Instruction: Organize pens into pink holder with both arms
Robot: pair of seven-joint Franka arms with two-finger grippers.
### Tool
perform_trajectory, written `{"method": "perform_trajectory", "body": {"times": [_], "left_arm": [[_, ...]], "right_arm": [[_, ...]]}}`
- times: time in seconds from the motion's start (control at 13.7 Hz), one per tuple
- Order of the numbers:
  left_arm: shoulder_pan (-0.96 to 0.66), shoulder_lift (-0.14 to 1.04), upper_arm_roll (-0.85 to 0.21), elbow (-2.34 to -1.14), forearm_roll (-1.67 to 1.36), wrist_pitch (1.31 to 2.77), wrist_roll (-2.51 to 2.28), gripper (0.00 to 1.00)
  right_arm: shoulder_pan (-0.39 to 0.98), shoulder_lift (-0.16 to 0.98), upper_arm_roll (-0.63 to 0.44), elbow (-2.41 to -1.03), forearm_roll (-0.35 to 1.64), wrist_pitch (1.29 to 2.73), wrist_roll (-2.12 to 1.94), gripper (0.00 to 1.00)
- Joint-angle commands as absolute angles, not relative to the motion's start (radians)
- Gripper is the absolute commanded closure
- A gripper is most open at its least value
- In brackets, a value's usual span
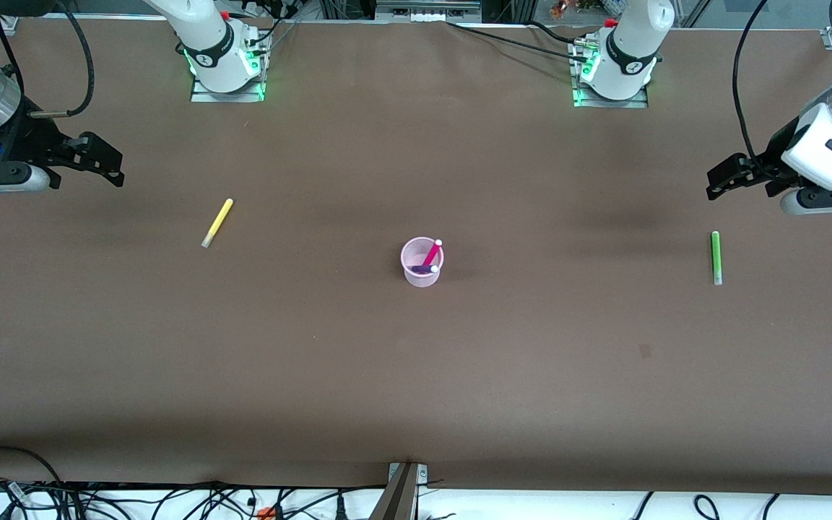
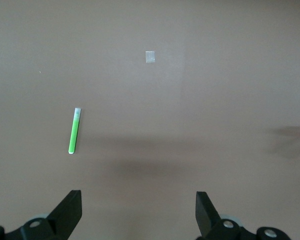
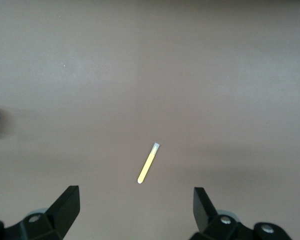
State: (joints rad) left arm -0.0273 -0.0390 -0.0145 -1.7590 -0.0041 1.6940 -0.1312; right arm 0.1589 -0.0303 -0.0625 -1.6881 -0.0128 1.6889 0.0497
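Observation:
The pink holder (image 1: 421, 263) stands upright at the middle of the table, with the magenta pen (image 1: 432, 253) and the purple pen (image 1: 425, 269) leaning inside it. The yellow pen (image 1: 217, 222) lies flat toward the right arm's end and also shows in the right wrist view (image 3: 148, 163). The green pen (image 1: 716, 257) lies flat toward the left arm's end and also shows in the left wrist view (image 2: 74, 131). My right gripper (image 1: 114, 167) (image 3: 136, 197) is open and empty, up in the air near the yellow pen. My left gripper (image 1: 712, 184) (image 2: 138, 200) is open and empty, up in the air near the green pen.
The two arm bases (image 1: 227, 65) (image 1: 614, 72) stand along the table edge farthest from the front camera. A small pale patch (image 1: 645, 351) marks the brown table top (image 1: 416, 375). Cables (image 1: 170, 498) and a bracket (image 1: 405, 491) lie along the nearest edge.

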Motion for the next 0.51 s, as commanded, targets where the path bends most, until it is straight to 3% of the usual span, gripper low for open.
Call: {"method": "perform_trajectory", "body": {"times": [0.0, 0.44], "left_arm": [[-0.021, -0.049, -0.02, -1.752, -0.056, 1.707, -0.11, 0.0], [-0.025, -0.046, -0.02, -1.752, -0.058, 1.694, -0.112, 0.0]], "right_arm": [[0.156, -0.026, -0.058, -1.672, -0.028, 1.68, 0.038, 0.0], [0.156, -0.026, -0.058, -1.674, -0.028, 1.678, 0.043, 0.0]]}}
